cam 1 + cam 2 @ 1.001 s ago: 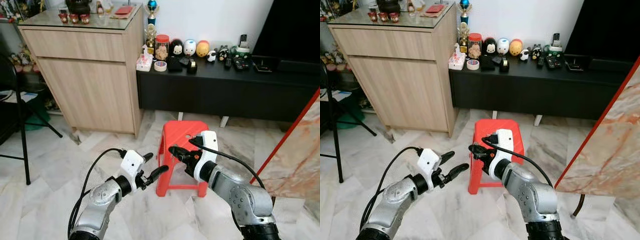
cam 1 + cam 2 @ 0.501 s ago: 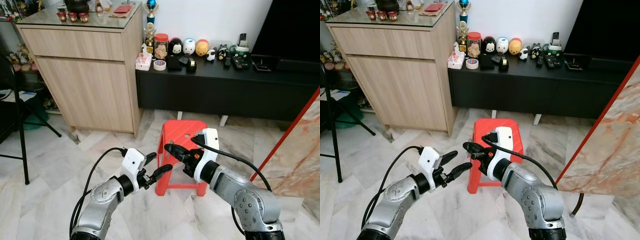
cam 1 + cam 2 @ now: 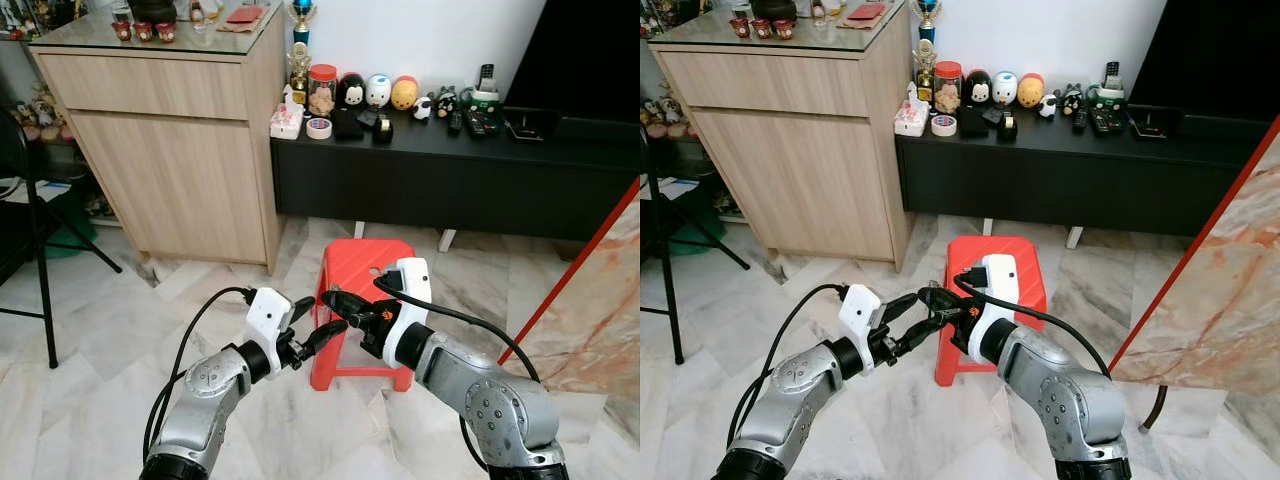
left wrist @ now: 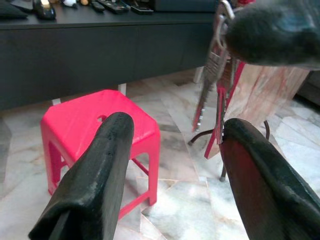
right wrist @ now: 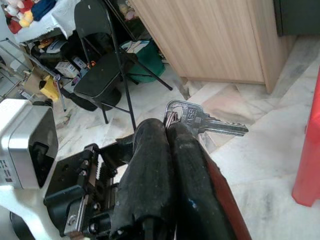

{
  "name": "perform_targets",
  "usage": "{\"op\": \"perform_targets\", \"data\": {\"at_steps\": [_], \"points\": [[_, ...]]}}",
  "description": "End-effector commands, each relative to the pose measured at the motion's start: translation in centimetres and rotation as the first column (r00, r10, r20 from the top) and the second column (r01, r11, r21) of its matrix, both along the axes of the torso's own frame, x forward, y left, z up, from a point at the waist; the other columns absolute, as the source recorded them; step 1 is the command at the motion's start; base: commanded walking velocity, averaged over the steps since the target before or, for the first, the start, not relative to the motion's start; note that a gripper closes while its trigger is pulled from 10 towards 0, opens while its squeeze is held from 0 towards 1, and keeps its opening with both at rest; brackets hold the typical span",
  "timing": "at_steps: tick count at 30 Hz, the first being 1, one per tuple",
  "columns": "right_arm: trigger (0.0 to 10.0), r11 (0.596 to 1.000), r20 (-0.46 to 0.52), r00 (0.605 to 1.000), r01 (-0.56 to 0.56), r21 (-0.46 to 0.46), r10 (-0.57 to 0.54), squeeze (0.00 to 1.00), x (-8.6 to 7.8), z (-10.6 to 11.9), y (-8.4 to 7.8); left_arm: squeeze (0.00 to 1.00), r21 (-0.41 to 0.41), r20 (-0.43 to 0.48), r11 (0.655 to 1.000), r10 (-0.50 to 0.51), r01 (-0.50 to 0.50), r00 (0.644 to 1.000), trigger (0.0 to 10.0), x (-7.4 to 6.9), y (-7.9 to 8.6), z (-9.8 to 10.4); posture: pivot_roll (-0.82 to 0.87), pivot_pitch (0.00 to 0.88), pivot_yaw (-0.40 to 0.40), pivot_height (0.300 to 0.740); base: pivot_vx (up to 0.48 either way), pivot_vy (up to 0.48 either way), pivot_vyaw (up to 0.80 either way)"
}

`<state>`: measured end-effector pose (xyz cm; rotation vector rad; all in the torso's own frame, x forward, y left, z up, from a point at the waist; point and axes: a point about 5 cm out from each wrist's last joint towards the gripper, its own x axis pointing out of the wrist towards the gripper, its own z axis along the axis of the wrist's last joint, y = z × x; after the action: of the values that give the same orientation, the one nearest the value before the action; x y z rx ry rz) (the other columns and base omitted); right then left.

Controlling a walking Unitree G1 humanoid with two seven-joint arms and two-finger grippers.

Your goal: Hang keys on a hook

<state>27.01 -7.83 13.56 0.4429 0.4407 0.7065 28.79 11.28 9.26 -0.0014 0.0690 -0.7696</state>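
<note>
- Right gripper [image 3: 337, 300] had its jaws pressed together on the keys [image 5: 200, 120], pinching the bunch near the ring so the blades hung free.
- Left gripper [image 3: 315, 325] sat at 9 o'clock of the right one, almost touching, jaws spread around the dangling keys. Looked like a handover setup.
- Both hovered above the floor, in front of the red stool [image 3: 365, 265].
- No hook identifiable; cabinet [image 3: 180, 150] at 11 o'clock, black console [image 3: 450, 180] at 1 o'clock.
</note>
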Motion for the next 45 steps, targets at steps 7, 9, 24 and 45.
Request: {"op": "perform_targets", "data": {"at_steps": [7, 9, 24, 45], "points": [[10.0, 1.0, 0.029, 1.0, -0.004, -0.017, 0.004, 0.0, -0.13, 0.5, 0.17, 0.0, -0.018, 0.011, 1.0, -0.006, 0.006, 1.0, 10.0, 0.33, -0.06, 0.55, 0.01, 0.043, -0.067, 0.74, 0.0, 0.0, 0.0], [10.0, 1.0, 0.029, 1.0, -0.003, -0.017, 0.003, 0.0, -0.09, 0.5, 0.19, 0.0, -0.018, 0.01, 1.0, -0.006, 0.006, 1.0, 3.6, 0.36, -0.05, 0.54, 0.0, 0.043, -0.066, 0.74, 0.0, 0.0, 0.0], [10.0, 1.0, 0.035, 0.999, 0.003, -0.028, -0.002, 0.0, 0.14, 0.47, 0.36, 0.0, -0.016, 0.018, 1.0, -0.012, 0.012, 1.0, 0.0, 0.5, -0.06, 0.56, 0.01, 0.038, -0.061, 0.74, 0.0, 0.0, 0.0], [10.0, 1.0, 0.039, 0.999, 0.006, -0.029, -0.005, 0.0, 0.15, 0.47, 0.39, 0.0, -0.019, 0.033, 1.0, -0.006, 0.007, 0.999, 0.0, 0.6, -0.01, 0.78, 0.01, 0.04, -0.059, 0.74, 0.0, 0.0, 0.0]]}}
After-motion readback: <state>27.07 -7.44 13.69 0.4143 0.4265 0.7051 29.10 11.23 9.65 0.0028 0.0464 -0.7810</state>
